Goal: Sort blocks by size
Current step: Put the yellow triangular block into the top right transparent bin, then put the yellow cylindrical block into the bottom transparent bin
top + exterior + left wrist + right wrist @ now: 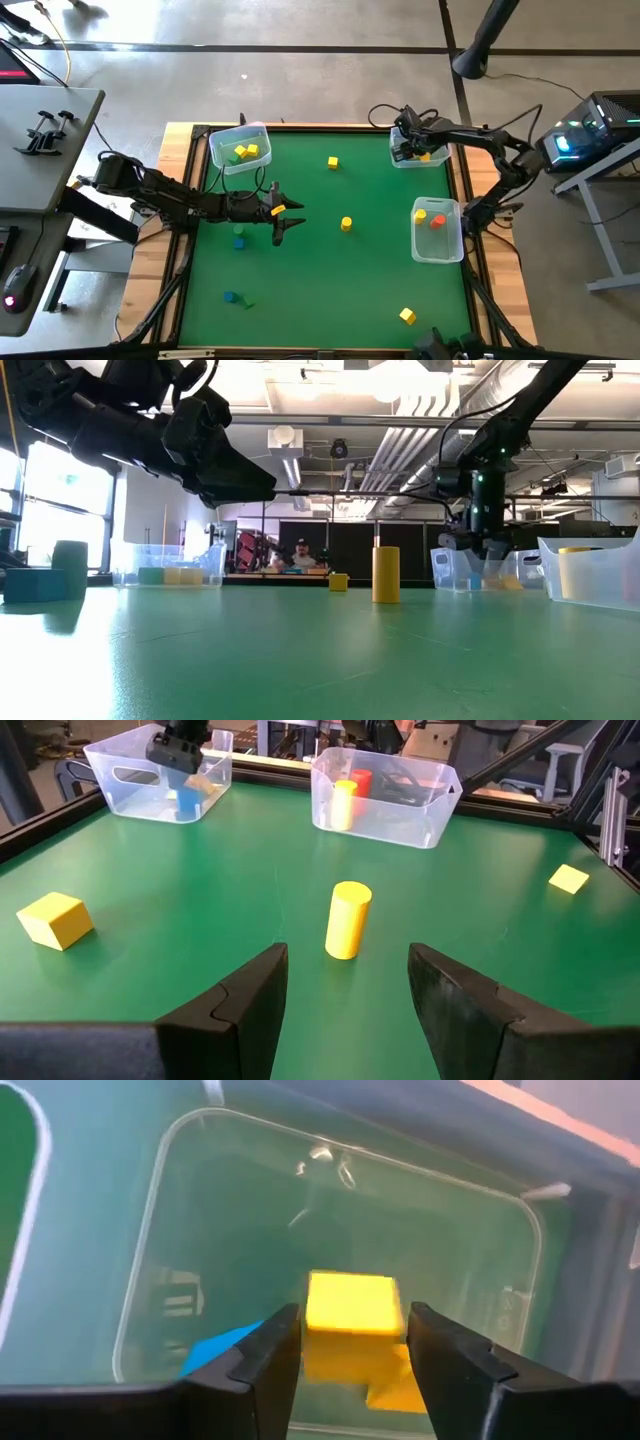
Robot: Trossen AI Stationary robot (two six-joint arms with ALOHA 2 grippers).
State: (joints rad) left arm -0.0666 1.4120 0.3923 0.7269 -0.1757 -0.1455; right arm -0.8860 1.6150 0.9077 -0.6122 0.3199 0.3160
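our right gripper hangs over the clear plastic bin at the mat's far right corner, fingers parted around a smooth yellow cube without visibly pinching it. a blue block lies beside it. left gripper hovers mid-mat, jaws wide and empty, facing a yellow cylinder standing on the green felt-like mat.
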